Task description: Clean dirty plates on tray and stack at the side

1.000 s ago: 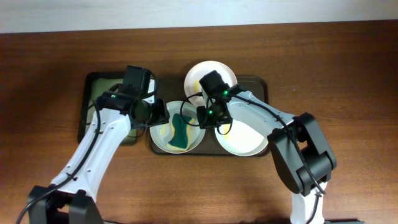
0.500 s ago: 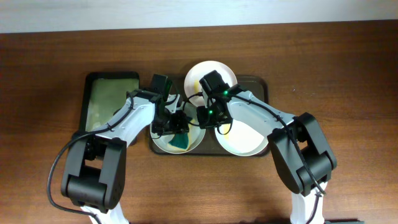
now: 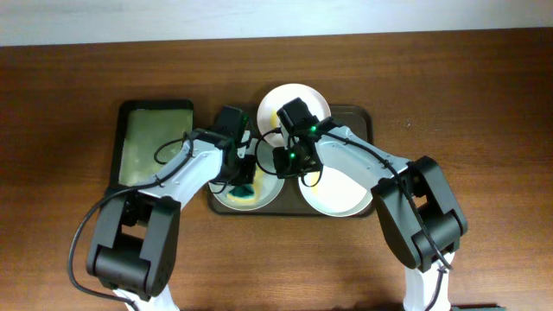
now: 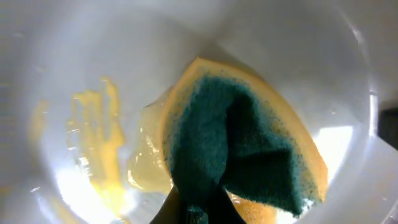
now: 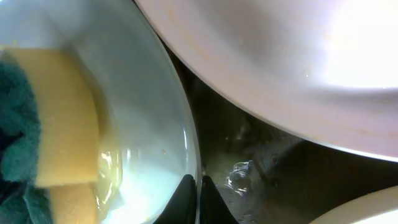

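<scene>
Three plates, all on the tray [image 3: 361, 121]. One sponge, two trays, two arms, both working at the same plate.

Near row, left: left plate [image 3: 264, 195], greyish white. A yellow smear [image 4: 99, 149] lies on its floor, with a pale wet film beside it. The sponge [image 4: 242, 143] sits in this plate, over the film. It has a yellow body and a dark green scouring face, folded on itself. The left gripper [image 4: 193, 213] enters from the bottom of the left wrist view, jaws pinched together on the green fold.

Same plate, right-hand rim: the right gripper [image 5: 198, 198] has one finger [image 5: 185, 200] inside the rim and the other outside, jaws closed on the rim itself. The sponge's yellow edge shows at the left of the right wrist view.

Near row, right: right plate [image 3: 339, 195], white, just beside the left plate and partly under the right arm. In the right wrist view, dark tray floor shows between the plates, with a wet glint.

Far row: back plate [image 3: 298, 93], white, with a yellowish mark near its left edge. The right wrist hides its near edge.

Left of the tray, just beside it: green tray [image 3: 155, 142], narrower, with a dark rim and a dull green floor. The left arm crosses its near right corner.

Surface: table [image 3: 484, 104], brown wood with the grain running side to side. Beyond its far edge is a pale strip of wall [image 3: 259, 17].
</scene>
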`<state>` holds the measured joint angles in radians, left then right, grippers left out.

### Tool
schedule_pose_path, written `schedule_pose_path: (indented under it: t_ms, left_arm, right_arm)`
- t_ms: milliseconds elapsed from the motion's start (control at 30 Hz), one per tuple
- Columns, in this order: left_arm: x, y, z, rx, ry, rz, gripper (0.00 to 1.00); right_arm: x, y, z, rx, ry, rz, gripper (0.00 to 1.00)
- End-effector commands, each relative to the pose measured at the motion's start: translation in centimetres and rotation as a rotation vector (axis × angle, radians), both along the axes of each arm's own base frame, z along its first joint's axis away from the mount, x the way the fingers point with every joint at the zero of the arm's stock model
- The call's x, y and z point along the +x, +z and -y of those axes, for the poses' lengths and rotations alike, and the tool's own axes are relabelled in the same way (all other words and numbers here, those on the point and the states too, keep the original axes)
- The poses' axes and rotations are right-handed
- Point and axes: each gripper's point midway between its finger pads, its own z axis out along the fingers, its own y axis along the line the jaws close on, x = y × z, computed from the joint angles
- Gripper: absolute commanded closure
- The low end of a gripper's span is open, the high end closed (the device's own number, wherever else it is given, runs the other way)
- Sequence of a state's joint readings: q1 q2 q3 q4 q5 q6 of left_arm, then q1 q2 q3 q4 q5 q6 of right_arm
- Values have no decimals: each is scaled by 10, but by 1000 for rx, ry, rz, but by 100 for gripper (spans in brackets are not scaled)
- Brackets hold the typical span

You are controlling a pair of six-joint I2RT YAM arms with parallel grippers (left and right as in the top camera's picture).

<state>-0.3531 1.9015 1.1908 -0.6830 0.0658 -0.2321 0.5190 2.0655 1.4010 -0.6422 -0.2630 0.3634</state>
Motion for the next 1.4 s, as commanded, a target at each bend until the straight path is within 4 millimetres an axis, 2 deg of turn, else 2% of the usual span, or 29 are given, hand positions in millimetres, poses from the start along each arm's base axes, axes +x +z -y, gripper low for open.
schedule_pose_path:
  t_ms: [0, 233, 333, 367, 500, 567, 633, 767, 867, 967, 1033, 1133, 1200, 1333, 1367]
  left_arm:
    - [3, -16, -95, 422, 171, 51, 100]
    - [39, 16, -97, 450, 207, 167, 100]
    - [53, 33, -91, 425, 216, 204, 100]
    - [55, 38, -84, 389, 211, 200, 100]
    - [62, 64, -31, 77, 161, 205, 100]
    - [58, 65, -7, -57, 134, 173, 100]
    - [56, 58, -5, -80, 183, 142, 100]
    - [41, 34, 9, -138, 170, 25, 100]
    - [34, 10, -8, -34, 190, -22, 100]
    - [27, -17, -42, 158, 217, -29, 100]
    - [20, -23, -64, 284, 225, -35, 100]
    - [25, -10, -95, 465, 241, 25, 100]
    - [29, 3, -107, 529, 251, 64, 100]
    - [40, 54, -108, 499, 290, 195, 100]
    - [42, 73, -107, 474, 311, 241, 100]
  right_arm:
    - [-3, -5, 2, -24, 18, -8, 96]
    - [-4, -5, 3, -27, 43, -2, 96]
    - [-4, -5, 3, -27, 43, -2, 96]
    - [-4, -5, 3, -27, 43, -2, 96]
    - [-4, -5, 3, -27, 43, -2, 96]
    - [-3, -5, 2, -25, 42, 1, 96]
    - [-1, -5, 1, -22, 42, 7, 96]
    - [-2, -5, 2, -23, 42, 4, 96]
    - [-2, -5, 2, -23, 43, 5, 96]
    - [-2, -5, 2, -24, 42, 4, 96]
    - [-2, -5, 2, -24, 42, 4, 96]
    - [-2, -5, 2, -24, 42, 4, 96]
    - [-3, -5, 2, -26, 42, 1, 96]
    - [-1, -1, 1, -23, 42, 7, 96]
    - [0, 2, 1, -21, 42, 11, 96]
